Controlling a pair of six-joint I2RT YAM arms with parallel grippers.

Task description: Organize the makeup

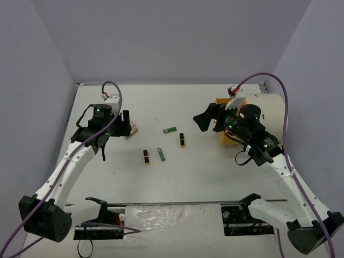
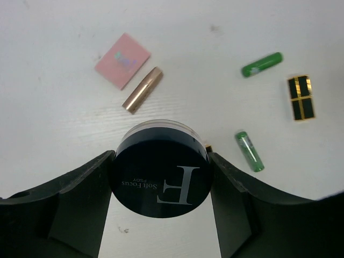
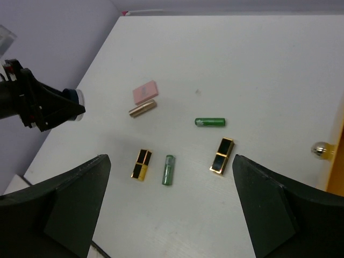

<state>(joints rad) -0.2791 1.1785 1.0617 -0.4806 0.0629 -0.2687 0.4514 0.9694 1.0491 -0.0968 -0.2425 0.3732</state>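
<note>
My left gripper (image 2: 161, 180) is shut on a round black compact (image 2: 160, 174) with silver lettering, held off the table above the left side (image 1: 121, 127). Beyond it lie a pink palette (image 2: 122, 60) and a rose-gold tube (image 2: 142, 90). Mid-table lie two green tubes (image 1: 170, 129) (image 1: 161, 155) and two black-gold lipsticks (image 1: 146, 157) (image 1: 183, 140). My right gripper (image 1: 207, 121) hangs open high over the table's right, with nothing between its fingers (image 3: 252, 204). Its wrist view looks down on both lipsticks (image 3: 221, 156) and both green tubes (image 3: 167, 170).
A large cream drum (image 1: 271, 105) with orange drawers stands at the right, behind my right arm. A drawer knob (image 3: 321, 149) shows at the right edge of the right wrist view. Purple walls close in the table on three sides.
</note>
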